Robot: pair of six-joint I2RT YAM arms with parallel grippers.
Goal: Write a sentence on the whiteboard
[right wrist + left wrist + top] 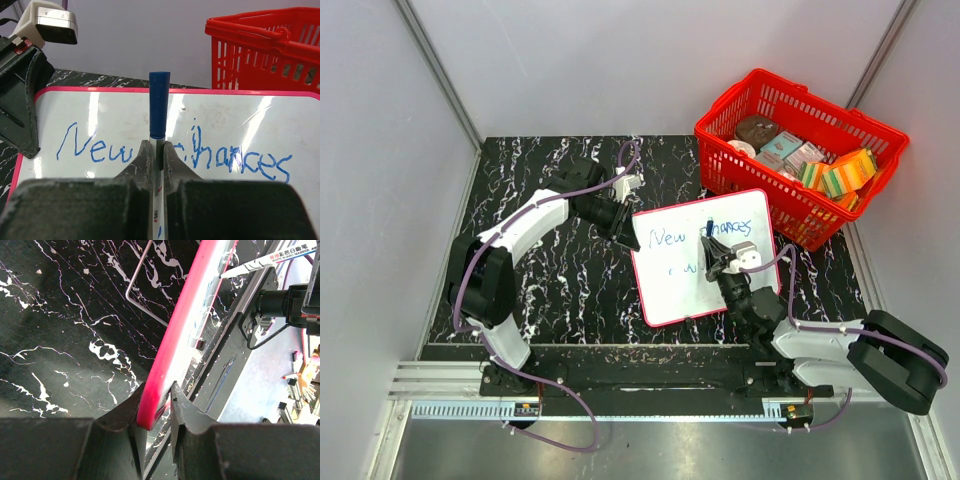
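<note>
The whiteboard point(665, 295) was over the black marbled table point(570, 290), between the two arms and just beside the red basket point(790, 205) of small boxes. It was tipped up, not resting flat.

The left gripper point(156, 390) was closed on the board's red rim at its left edge, one finger on each face, pinning it for writing. The right gripper point(157, 147) was shut tight on a marker point(159, 100), whose blue end stood up between the fingers. From above, the pen hung over the right half of the board, near the word "chances". Its writing tip was hidden behind the fingers there, so contact with the surface could not be confirmed.

The sentence point(85, 147) was partly written. The top line read "New chances" in thin blue strokes, somewhat uneven but readable. Below it, the view from above showed only a couple of faint blue marks, too small to read, which looked like the start of a second line.

By that showing, the work seemed about halfway: the first line was done, and the lower line had barely begun. Most of the board's bottom part was bare white, with room for more words.
</note>
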